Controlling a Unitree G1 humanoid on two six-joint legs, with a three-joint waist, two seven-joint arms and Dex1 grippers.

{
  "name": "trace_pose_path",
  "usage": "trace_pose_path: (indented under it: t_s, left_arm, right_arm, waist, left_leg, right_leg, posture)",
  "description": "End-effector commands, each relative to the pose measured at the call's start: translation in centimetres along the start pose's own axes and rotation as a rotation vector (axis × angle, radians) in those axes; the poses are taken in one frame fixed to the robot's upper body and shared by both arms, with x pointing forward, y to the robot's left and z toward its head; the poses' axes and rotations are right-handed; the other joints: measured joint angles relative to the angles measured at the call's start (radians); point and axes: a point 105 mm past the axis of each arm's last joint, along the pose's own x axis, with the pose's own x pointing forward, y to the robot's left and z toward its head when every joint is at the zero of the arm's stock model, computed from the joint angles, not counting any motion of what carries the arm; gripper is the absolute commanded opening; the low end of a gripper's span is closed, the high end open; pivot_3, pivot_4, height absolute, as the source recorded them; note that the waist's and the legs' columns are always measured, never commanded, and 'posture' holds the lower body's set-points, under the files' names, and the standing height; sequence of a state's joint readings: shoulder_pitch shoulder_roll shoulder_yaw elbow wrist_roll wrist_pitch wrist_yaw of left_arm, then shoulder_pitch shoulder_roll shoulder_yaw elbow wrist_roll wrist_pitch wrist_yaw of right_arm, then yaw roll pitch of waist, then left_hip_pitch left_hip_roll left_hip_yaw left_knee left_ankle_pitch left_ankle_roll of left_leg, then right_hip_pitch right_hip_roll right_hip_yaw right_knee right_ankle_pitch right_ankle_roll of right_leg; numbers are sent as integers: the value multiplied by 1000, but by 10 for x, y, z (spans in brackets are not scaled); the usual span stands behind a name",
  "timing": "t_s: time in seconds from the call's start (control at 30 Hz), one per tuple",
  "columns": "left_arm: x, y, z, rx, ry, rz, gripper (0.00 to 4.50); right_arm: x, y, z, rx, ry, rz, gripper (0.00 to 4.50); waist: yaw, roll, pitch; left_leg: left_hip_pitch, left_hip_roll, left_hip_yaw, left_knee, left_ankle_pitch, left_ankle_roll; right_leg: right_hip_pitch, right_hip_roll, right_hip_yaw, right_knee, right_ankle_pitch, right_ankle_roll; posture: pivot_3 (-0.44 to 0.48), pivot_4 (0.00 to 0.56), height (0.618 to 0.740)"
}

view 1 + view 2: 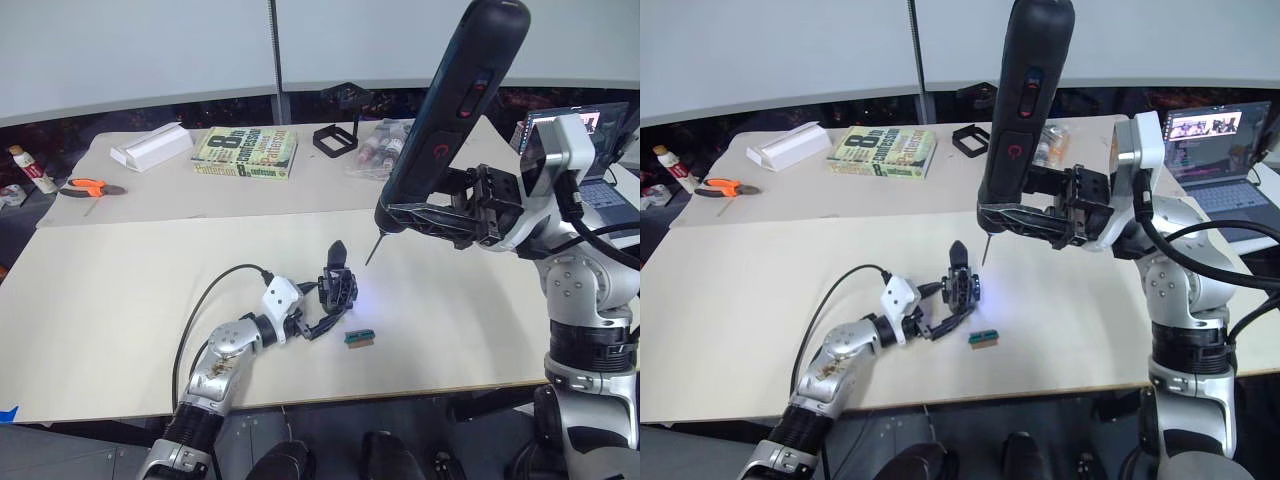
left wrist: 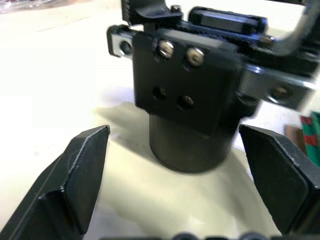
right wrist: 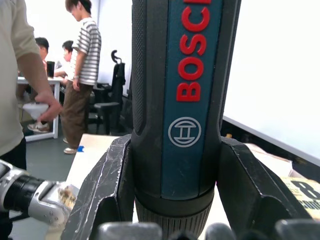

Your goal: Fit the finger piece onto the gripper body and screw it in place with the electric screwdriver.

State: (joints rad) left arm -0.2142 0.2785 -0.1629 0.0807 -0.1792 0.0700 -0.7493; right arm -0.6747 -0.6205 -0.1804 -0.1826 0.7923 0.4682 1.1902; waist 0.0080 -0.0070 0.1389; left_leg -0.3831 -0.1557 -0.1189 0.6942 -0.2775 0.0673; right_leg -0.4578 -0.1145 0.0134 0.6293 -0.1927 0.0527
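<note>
Two black fingers of the right gripper (image 3: pixel 172 200) are clamped on the long black cylinder of the electric screwdriver (image 1: pixel 455 110), one on each side of its lower barrel. It stands nearly upright above the pale table (image 1: pixel 120 330), and its thin metal bit points down to about 7 o'clock, ending in the air just beside the top of the small black wedge-shaped finger piece (image 1: pixel 337 252).

The left gripper (image 2: pixel 185 175) has its fingers apart, one on each side of the chunky black plastic gripper body (image 1: pixel 337 288), and does not touch it. This body stands on the table with the finger piece rising from its top.

A tiny green block (image 1: pixel 359 338) lies just beside the body, at its 5 o'clock. Far behind at 12 o'clock is a hollow black square frame (image 1: pixel 335 139), at 11 o'clock a green book (image 1: pixel 246 152), and at 10 o'clock orange-handled pliers (image 1: pixel 88 187).
</note>
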Motion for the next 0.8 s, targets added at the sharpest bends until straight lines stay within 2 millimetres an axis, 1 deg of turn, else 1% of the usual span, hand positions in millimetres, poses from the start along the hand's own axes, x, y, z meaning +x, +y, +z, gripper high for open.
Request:
trace_pose_path:
  t_s: [0.03,0.07,0.1,0.13,0.2,0.27,0.37,0.43,0.5,0.6,0.7,0.8]
  left_arm:
    - [-20,4,15,35,-41,5,4468]
    - [-25,4,16,45,-44,5,4468]
    - [-37,3,21,68,-60,-10,4468]
    - [-53,1,29,120,-88,-36,4468]
    - [-81,-15,47,198,-147,-150,4468]
    - [-99,-26,53,179,-143,-221,4468]
    - [-120,-32,58,145,-116,-241,4468]
    - [-132,-37,58,131,-93,-254,4468]
    - [-142,-39,54,116,-62,-258,4468]
    - [-158,-35,45,82,-20,-217,4468]
    - [-173,-25,34,75,27,-168,4468]
    - [-180,-17,33,82,43,-144,4468]
  right_arm:
    - [-13,-1,23,-88,-10,-35,1928]
    - [-16,-2,23,-93,1,-46,1928]
    - [-23,-4,24,-106,22,-71,1928]
    - [-31,-7,23,-114,43,-109,1928]
    - [-45,-9,20,-117,79,-157,1928]
    - [-55,-9,17,-114,100,-192,1928]
    - [-76,-11,12,-116,158,-257,1928]
    - [-93,-13,8,-123,202,-307,1928]
    - [-108,-15,2,-119,245,-359,1928]
    - [-125,-12,-10,-104,295,-409,1928]
    - [-128,-9,-16,-93,298,-429,1928]
    - [-124,-9,-15,-97,287,-425,1928]
  waist:
    - [3,0,0]
    - [4,0,0]
    - [4,0,0]
    - [4,0,0]
    - [3,0,1]
    - [4,1,2]
    - [11,6,5]
    - [13,6,5]
    - [14,7,6]
    - [13,8,6]
    - [12,10,8]
    - [7,11,9]
  left_leg:
    - [0,0,0,0,0,0]
    - [0,0,0,0,0,0]
    - [0,0,0,0,0,0]
    - [-1,0,0,0,0,0]
    - [-1,0,0,0,0,0]
    - [0,2,0,-1,-1,0]
    - [0,1,1,-1,-1,1]
    - [0,1,1,-1,-1,1]
    - [0,2,2,-1,-2,1]
    - [1,3,3,-1,-2,1]
    - [2,5,6,-1,-2,2]
    - [2,8,9,-1,-3,2]
  right_leg:
    - [0,0,0,0,0,0]
    - [0,0,0,0,0,0]
    - [0,0,0,0,0,0]
    - [0,0,0,0,0,0]
    - [0,0,0,-1,0,0]
    - [0,0,1,-3,0,0]
    - [1,0,1,-3,0,-1]
    - [1,0,0,-3,0,-1]
    - [1,1,0,-3,0,0]
    - [1,1,0,-3,0,-1]
    - [2,0,1,-3,1,-1]
    - [1,1,2,-3,2,-3]
  posture:
    - [0,150,740]
    - [0,150,740]
    - [0,150,740]
    - [0,150,740]
    - [0,150,740]
    - [0,150,740]
    - [0,150,740]
    - [0,150,740]
    - [0,150,740]
    - [0,150,740]
    - [0,150,740]
    - [0,150,740]
